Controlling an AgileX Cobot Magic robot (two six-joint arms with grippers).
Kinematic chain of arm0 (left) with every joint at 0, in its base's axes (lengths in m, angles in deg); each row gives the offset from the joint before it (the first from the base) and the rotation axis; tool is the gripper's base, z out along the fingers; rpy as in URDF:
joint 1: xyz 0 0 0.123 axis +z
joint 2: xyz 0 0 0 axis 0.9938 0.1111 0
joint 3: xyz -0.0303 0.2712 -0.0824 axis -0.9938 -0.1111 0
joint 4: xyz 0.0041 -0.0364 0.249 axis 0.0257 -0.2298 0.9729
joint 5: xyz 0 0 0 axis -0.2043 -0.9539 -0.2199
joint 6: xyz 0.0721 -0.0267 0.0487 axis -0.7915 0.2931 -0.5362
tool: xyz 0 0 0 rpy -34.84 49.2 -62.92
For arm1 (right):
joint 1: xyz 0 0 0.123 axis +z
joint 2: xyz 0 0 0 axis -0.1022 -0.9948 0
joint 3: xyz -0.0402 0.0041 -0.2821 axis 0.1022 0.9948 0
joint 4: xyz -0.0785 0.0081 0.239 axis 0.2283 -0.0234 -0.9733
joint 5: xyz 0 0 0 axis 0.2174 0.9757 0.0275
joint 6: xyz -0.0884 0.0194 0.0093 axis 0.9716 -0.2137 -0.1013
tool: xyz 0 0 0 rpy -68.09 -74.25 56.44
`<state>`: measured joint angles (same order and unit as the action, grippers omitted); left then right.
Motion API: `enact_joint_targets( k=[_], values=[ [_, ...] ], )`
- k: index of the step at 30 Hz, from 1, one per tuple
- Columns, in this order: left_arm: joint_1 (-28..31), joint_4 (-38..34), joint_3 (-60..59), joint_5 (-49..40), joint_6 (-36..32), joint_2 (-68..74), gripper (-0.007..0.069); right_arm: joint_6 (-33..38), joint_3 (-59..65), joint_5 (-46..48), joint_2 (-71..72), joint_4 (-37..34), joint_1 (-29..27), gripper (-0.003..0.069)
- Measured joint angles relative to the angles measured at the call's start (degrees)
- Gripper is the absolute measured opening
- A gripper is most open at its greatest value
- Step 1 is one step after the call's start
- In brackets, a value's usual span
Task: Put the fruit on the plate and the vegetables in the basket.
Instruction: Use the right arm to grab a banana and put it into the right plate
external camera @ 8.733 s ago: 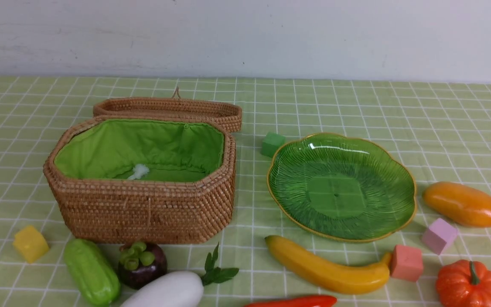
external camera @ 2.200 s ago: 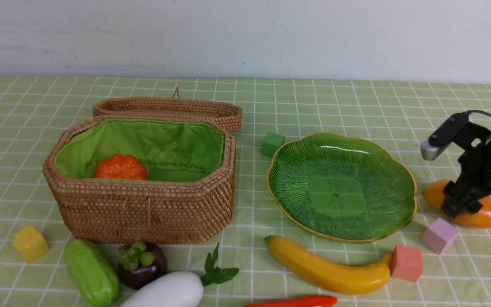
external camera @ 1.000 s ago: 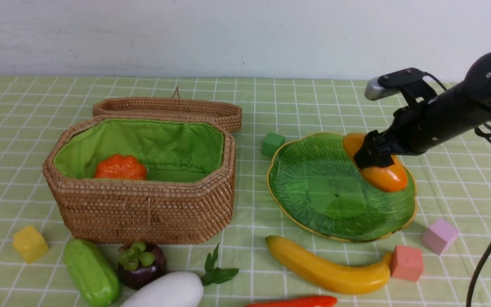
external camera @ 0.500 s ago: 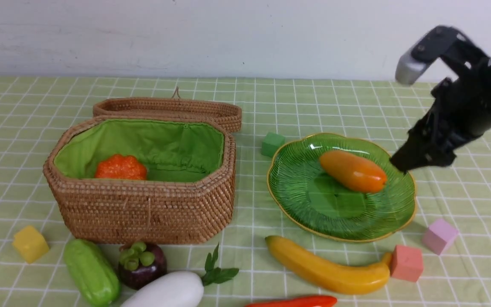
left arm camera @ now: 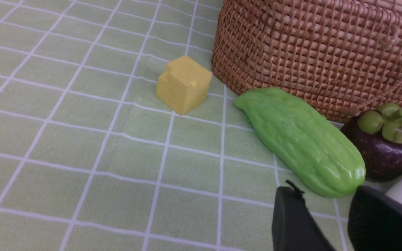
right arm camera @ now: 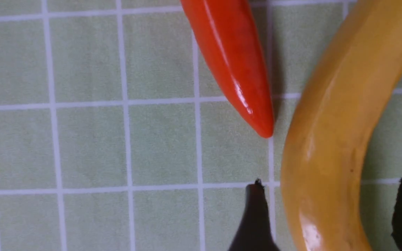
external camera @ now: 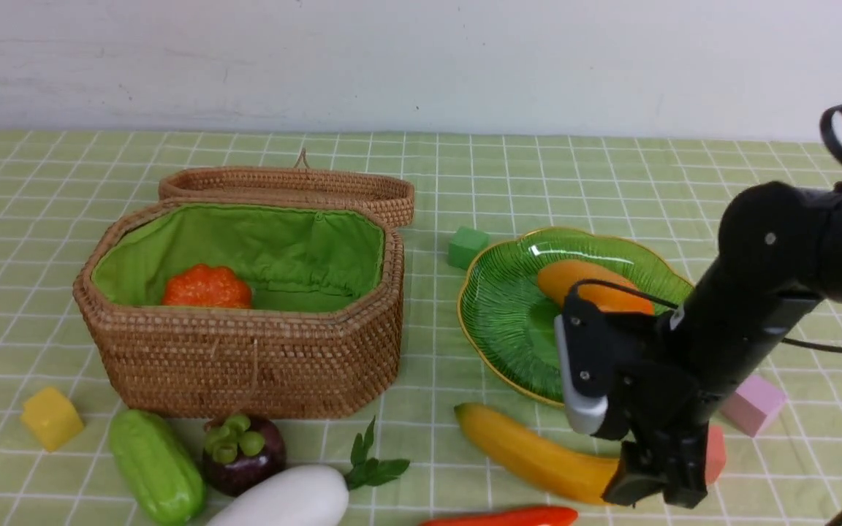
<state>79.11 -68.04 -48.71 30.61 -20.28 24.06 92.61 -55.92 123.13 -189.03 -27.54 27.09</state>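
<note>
The orange mango [external camera: 588,286] lies on the green plate [external camera: 509,321]. An orange pumpkin [external camera: 207,286] sits inside the basket [external camera: 245,358]. My right gripper [external camera: 655,491] is low over the right end of the banana [external camera: 531,453]. In the right wrist view its jaws stand open on either side of the banana [right arm camera: 344,115], with a gap on each side of the right gripper [right arm camera: 330,182]. The cucumber [external camera: 158,465], mangosteen [external camera: 243,451] and white vegetable [external camera: 286,499] lie in front of the basket. My left gripper [left arm camera: 324,201] is open and empty, just short of the cucumber [left arm camera: 302,139].
A red chilli [right arm camera: 232,55] lies close beside the banana. Cubes stand about: yellow [external camera: 52,418], green [external camera: 467,247], lilac [external camera: 753,404], and a salmon one [external camera: 715,453] mostly behind my right arm. The basket lid [external camera: 289,186] lies behind the basket.
My right gripper let the mango go onto the plate, lifted away, then swung down and toward the front to straddle the banana's right end. The left gripper has not changed.
</note>
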Motion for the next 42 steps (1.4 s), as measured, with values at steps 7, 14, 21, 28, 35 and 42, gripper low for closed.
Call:
enact_joint_targets(
  k=[7, 14, 21, 28, 35, 42],
  values=[
    [0.0, 0.0, 0.0, 0.0, 0.0, 0.0, 0.0239, -0.5, 0.0, -0.5, -6.1, 2.7, 0.1, 0.0407],
    [0.0, 0.0, 0.0, 0.0, 0.0, 0.0, 0.0239, -6.3, -1.3, 0.4, -5.9, 7.4, 0.1, 0.032],
    [0.0, 0.0, 0.0, 0.0, 0.0, 0.0, 0.0239, -3.8, -10.2, 5.5, 0.8, -1.5, -0.3, 0.032],
    [0.0, 0.0, 0.0, 0.0, 0.0, 0.0, 0.0239, -4.8, -16.4, 0.5, -0.7, -7.4, -5.7, 0.032],
    [0.0, 0.0, 0.0, 0.0, 0.0, 0.0, 0.0239, -10.6, -16.5, -3.2, -9.4, -7.2, -7.8, 0.032],
    [0.0, 0.0, 0.0, 0.0, 0.0, 0.0, 0.0239, -16.4, -16.5, -6.4, -11.9, -6.9, -7.8, 0.0405]
  ],
)
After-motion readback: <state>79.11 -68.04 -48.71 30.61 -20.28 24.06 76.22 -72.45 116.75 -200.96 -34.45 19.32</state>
